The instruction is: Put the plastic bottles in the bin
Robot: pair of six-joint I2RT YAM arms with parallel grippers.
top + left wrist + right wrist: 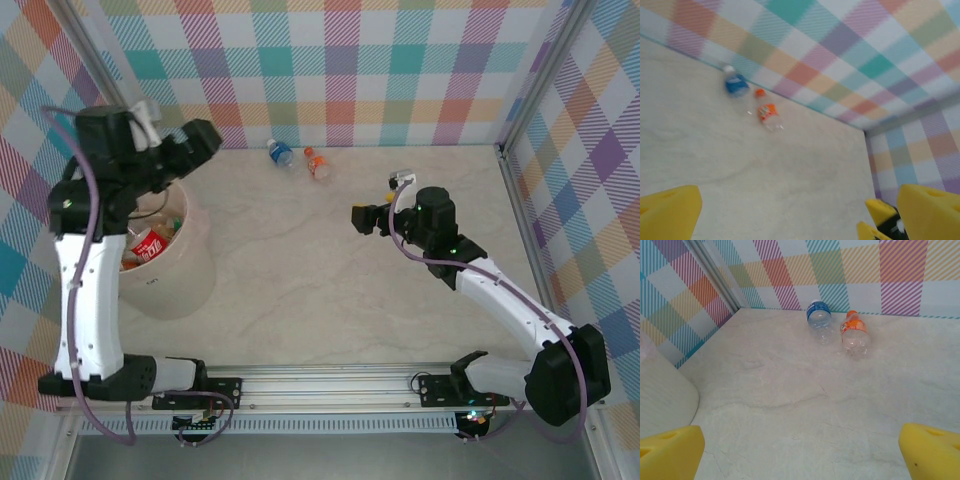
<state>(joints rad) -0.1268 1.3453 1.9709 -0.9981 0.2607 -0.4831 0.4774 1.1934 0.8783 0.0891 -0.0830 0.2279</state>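
Two clear plastic bottles lie side by side by the back wall: one with a blue label [280, 153] [735, 84] [818, 320] and one with an orange label and cap [318, 163] [766, 111] [854, 333]. The pale beige bin [185, 270] [662, 395] stands at the left and holds several bottles, among them a red-labelled one [150, 245]. My left gripper [205, 140] [800, 220] hangs open and empty over the bin's far rim. My right gripper [365, 217] [800, 455] is open and empty over mid-table, facing the two bottles.
Plaid walls close the table at the back and both sides, with a metal post [515, 190] along the right edge. Bare marbled tabletop [300, 270] stretches between the bin and the right arm. The right gripper's yellow fingers [880, 212] show in the left wrist view.
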